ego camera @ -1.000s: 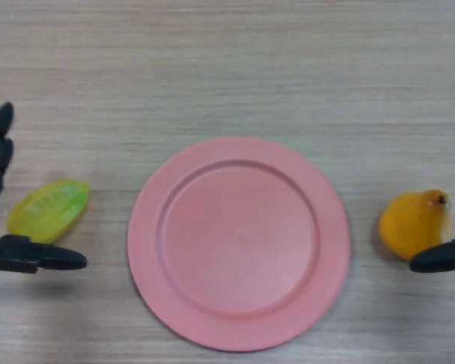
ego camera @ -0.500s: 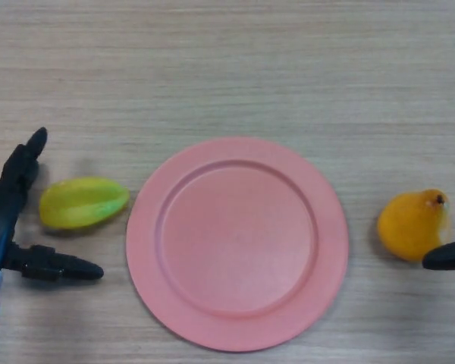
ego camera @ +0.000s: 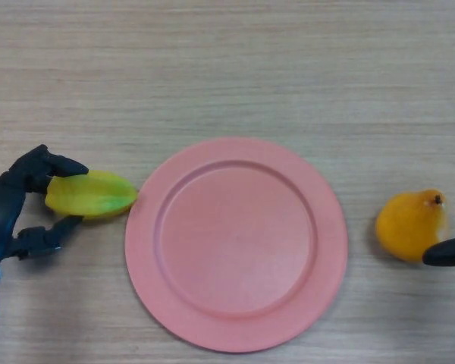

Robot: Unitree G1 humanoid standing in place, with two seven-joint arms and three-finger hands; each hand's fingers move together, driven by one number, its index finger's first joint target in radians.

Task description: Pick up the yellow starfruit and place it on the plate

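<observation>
The yellow-green starfruit [ego camera: 91, 195] lies just left of the pink plate [ego camera: 235, 243], its right tip close to the plate's rim. My left hand [ego camera: 19, 201] is curled round the fruit's left end, fingers above it and thumb below. At the right edge only a fingertip of my right hand [ego camera: 447, 251] shows, just below an orange pear-shaped fruit.
The orange pear-shaped fruit [ego camera: 411, 224] sits on the wooden table [ego camera: 227, 68] right of the plate. The plate holds nothing.
My left hand has closed its fingers and thumb onto the starfruit, which has shifted right toward the plate. The right hand has stayed put.
</observation>
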